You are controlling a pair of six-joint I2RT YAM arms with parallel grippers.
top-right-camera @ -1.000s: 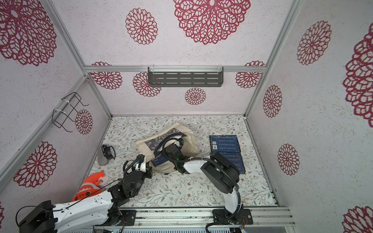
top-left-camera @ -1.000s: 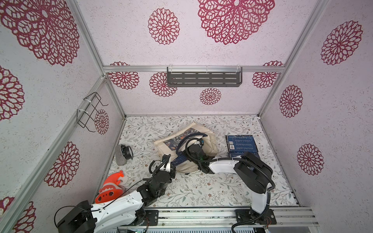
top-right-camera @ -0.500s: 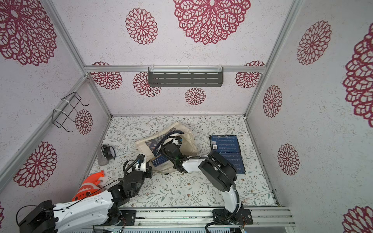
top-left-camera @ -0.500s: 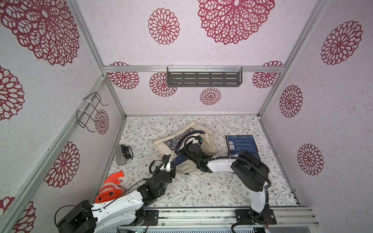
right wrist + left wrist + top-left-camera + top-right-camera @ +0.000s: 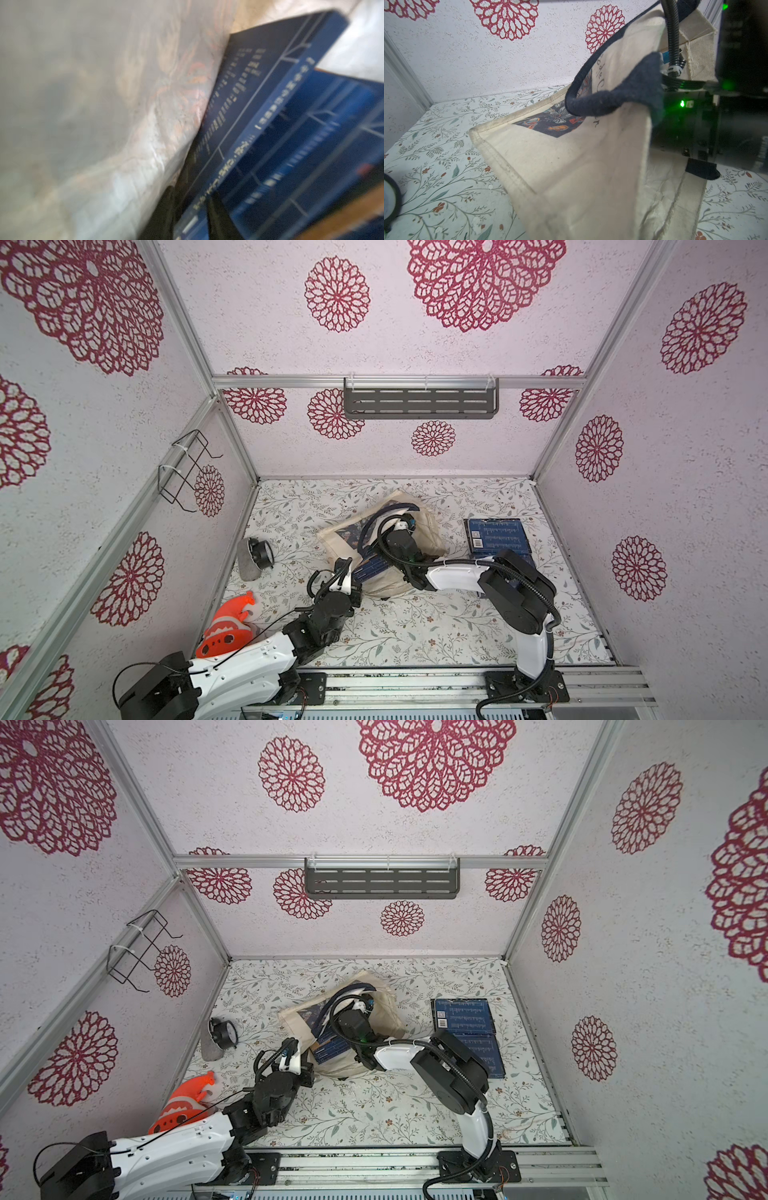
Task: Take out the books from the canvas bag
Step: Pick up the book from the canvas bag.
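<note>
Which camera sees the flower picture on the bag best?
Left wrist view: the flower print is close and sharp, partly behind the navy strap. Both top views show a tiny dark patch. The right wrist view is blurred.

The canvas bag (image 5: 581,166) is coarse, matt cream cloth with stitched hems, its strap handle (image 5: 612,99) fuzzy navy webbing; the books (image 5: 259,99) inside it have smooth, faintly glossy paper covers. The tabletop (image 5: 415,626) is a smooth matt printed sheet, the walls (image 5: 249,323) rough and grainy, the frame rail (image 5: 291,382) at twelve o'clock brushed metal, and the right arm's shell (image 5: 453,576) glossy white plastic.
</note>
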